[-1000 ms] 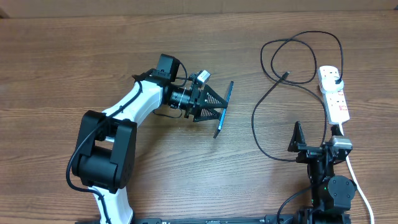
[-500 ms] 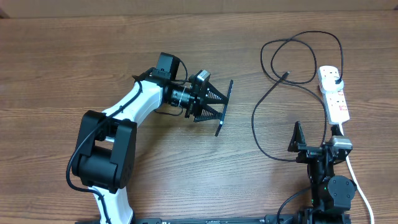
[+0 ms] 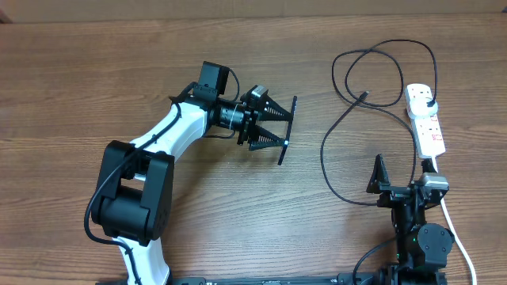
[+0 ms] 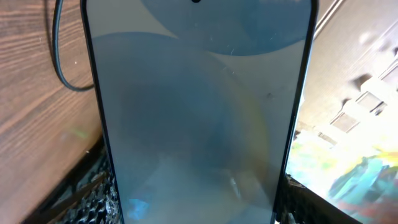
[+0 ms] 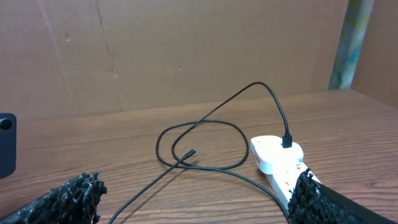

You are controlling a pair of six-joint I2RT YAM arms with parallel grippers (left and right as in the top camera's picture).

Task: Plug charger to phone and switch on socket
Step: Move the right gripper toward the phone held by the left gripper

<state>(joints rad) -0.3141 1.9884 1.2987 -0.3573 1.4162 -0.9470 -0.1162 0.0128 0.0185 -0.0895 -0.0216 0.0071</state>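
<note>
Overhead, above the table [image 3: 95, 71], the left gripper [image 3: 279, 127] clamps the phone [image 3: 287, 127] on edge, mid-table, well apart from the socket [image 3: 426, 119], where the right gripper [image 3: 402, 182] hangs spread wide and empty. Risk: the phone may twist in that grip when the charger [image 3: 326, 154] tip pushes in.

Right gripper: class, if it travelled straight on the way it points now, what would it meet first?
Most likely the cardboard wall behind the table; the charger cable's slack lies on the table just ahead of the right gripper. The socket lies right of that line. The gripper is well above the table, so it would pass over the cable.
</note>
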